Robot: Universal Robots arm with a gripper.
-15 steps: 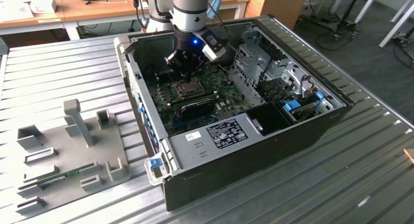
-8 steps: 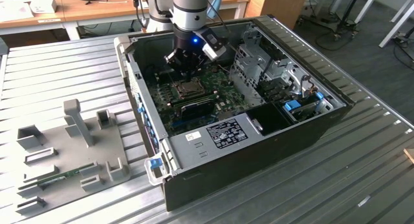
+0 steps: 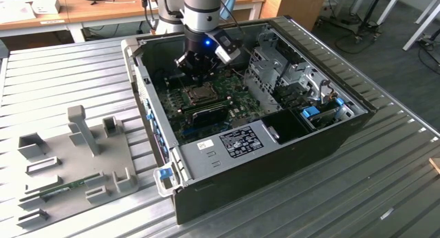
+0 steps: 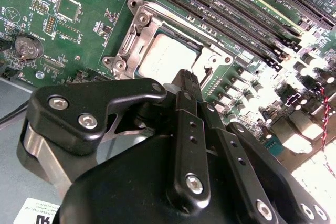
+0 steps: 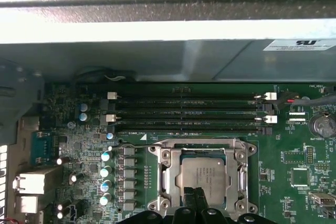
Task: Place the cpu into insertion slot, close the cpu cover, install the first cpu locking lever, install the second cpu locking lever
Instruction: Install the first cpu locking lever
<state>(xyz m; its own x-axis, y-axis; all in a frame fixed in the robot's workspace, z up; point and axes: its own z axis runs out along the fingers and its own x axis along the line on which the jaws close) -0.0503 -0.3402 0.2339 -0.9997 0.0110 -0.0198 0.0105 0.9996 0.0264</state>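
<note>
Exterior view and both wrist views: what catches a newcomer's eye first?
The open black computer case lies on the ribbed metal table, and the robot arm reaches down into it. In both wrist views the gripper has its shut fingers right at the edge of the cpu. The cpu lies framed by the silvery cpu cover, next to the long black memory slots.

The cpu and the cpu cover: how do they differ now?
The cpu is a solid pale square; the cpu cover is a silvery frame with a window cut out. The cpu cover is larger and rings the cpu, which shows through its window. Both lie flat on the green board.
</note>
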